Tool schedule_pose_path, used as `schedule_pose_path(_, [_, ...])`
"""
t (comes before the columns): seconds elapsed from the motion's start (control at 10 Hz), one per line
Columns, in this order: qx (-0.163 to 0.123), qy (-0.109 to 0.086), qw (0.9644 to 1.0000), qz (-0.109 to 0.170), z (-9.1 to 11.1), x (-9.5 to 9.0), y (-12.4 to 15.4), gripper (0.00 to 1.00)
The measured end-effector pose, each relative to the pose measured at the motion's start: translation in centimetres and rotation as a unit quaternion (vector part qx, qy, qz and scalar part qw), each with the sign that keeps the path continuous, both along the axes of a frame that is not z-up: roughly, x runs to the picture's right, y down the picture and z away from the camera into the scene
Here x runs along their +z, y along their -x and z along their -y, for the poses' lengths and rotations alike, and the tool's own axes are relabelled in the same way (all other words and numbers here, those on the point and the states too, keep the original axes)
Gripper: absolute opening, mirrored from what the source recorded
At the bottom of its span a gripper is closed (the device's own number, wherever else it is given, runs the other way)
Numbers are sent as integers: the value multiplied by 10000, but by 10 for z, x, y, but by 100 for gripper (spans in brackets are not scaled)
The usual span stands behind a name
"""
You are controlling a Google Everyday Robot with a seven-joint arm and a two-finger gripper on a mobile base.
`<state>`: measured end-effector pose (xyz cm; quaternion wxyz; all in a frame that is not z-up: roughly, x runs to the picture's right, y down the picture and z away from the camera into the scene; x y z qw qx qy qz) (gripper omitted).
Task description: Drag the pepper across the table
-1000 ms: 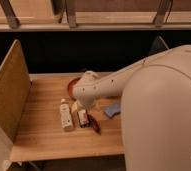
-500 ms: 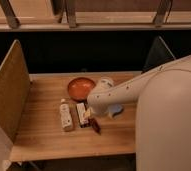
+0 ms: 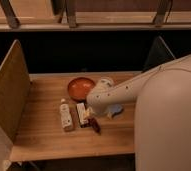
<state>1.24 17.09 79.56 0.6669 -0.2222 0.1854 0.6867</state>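
The pepper is a small, slim, dark red thing lying on the light wooden table, just right of the red-and-white packet. My gripper hangs from the white arm right above the pepper's upper end, between the packet and the pepper. The arm's bulk hides most of the gripper.
An orange-red bowl sits behind the gripper. A pale upright bottle-like item lies left of the packet. A blue thing peeks out under the arm. An upright panel stands at the table's left side, a dark one at the right.
The arm has moved sideways and down, clear of the bowl, which now shows fully. The gripper has moved down toward the pepper beside the packet.
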Motion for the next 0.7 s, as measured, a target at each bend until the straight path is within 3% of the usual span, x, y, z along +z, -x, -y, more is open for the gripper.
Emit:
schedule_pose_path(0.4, [317, 416, 9986, 82, -37, 7, -3, 80])
schedule_pose_path(0.7, [240, 533, 9982, -139, -41, 14, -29, 80])
